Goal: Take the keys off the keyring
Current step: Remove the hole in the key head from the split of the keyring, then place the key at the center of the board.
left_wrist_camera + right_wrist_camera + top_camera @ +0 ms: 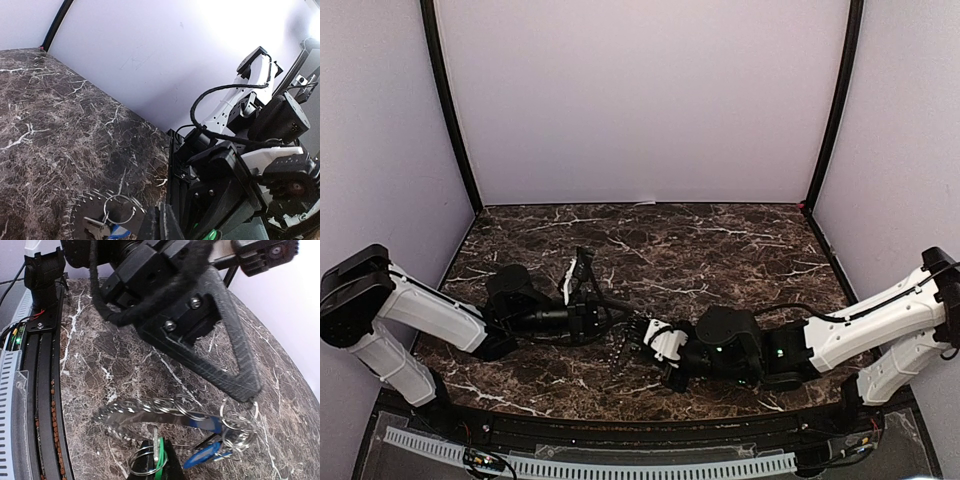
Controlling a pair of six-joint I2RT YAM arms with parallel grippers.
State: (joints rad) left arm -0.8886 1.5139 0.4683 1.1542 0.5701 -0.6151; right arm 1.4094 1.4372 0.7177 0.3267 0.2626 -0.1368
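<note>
The keyring (145, 416) hangs edge-on, low in the right wrist view. It looks stiff and light, and the toothed rim is the best place to hold it. The left hand (246, 391) is closed at the wire loops (239, 425), and the right hand (159, 469) is clamped on the green key (159, 452). A blue key (202, 456) dangles beside it, small and probably slippery. The springy loops tangle together, and the two hands crowd each other above the table (100, 355).

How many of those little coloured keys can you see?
3. A green key sits pinched in the right tool, a blue key lies just beside it, and a second blue key rests against the toothed ring. More may be hidden.
</note>
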